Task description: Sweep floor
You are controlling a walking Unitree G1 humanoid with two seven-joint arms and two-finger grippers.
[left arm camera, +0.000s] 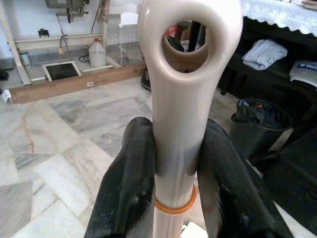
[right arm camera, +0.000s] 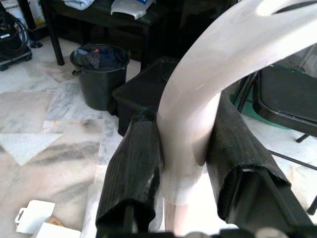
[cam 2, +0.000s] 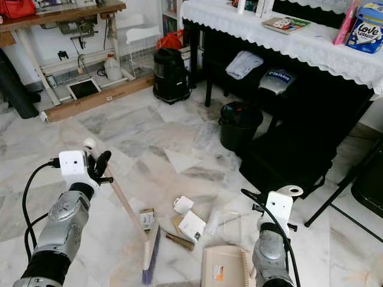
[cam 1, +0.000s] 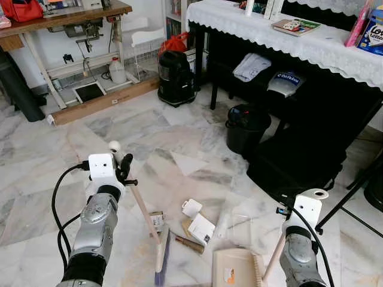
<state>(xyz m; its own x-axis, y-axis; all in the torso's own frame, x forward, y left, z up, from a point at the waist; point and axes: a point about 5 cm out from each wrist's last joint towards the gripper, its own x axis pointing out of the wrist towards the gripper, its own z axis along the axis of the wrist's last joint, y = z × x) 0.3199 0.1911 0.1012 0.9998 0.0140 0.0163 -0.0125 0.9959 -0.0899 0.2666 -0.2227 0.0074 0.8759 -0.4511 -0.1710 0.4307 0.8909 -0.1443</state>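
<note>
Nearest to you, the left end effector point(left arm camera: 176, 193) is clamped on the upper end of the broom point(cam 1: 145, 214), just below the loop at its tip, and the right end effector point(right arm camera: 185, 168) is clamped on the curved handle of the dustpan point(cam 1: 236, 268). The broom handle slants down from the left end effector to its head, which rests on the marble floor point(cam 1: 149, 131) just to the left of the dustpan. Between broom head and dustpan lies the litter point(cam 1: 197, 226): small white cards, a brown stick-like piece and a small carton, with a clear plastic wrapper point(cam 1: 236, 222) beside them. Farther off you see a black bucket point(cam 1: 246, 127) standing on the floor beside a dark bench. Farther still stand a black vacuum cleaner point(cam 1: 175, 78), a white jug point(cam 1: 117, 70) and a wooden desk point(cam 1: 72, 17) along the wall.
</note>
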